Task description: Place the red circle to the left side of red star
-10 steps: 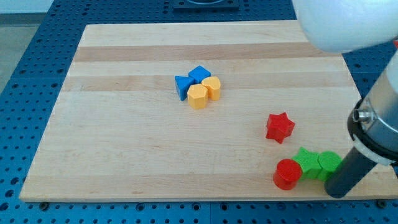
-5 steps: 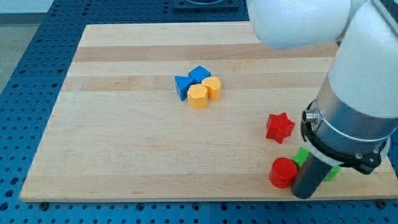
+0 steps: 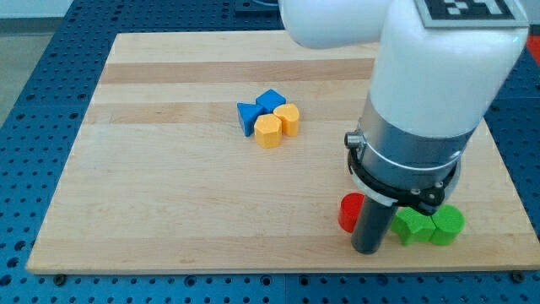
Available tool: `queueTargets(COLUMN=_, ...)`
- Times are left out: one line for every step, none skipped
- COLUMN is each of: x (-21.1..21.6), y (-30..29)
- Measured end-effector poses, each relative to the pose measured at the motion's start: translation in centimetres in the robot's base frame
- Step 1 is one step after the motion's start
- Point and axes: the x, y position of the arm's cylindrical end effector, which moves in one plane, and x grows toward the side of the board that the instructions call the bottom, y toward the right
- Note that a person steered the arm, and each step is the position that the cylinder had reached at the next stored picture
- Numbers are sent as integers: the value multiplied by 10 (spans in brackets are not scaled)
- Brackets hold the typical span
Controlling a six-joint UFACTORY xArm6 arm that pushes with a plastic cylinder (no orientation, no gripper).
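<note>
Two blue blocks (image 3: pixel 260 109), two yellow blocks (image 3: pixel 278 125) clustered mid-board; two green blocks (image 3: pixel 430 225) lower right.

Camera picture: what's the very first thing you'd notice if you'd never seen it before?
The big white and silver arm fills the view's right side, hiding much of the board there. My tip sits at the view's bottom, right beside the red circle, with two green blocks on its other side. Near the middle, two blue blocks and two yellow blocks huddle together.
</note>
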Motion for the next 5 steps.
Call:
queueTargets(x=-6, y=-3)
queueTargets(x=-13, y=-3)
queueTargets(x=-21, y=-3)
queueTargets(x=-31, y=-3)
queueTargets(x=-40, y=-3)
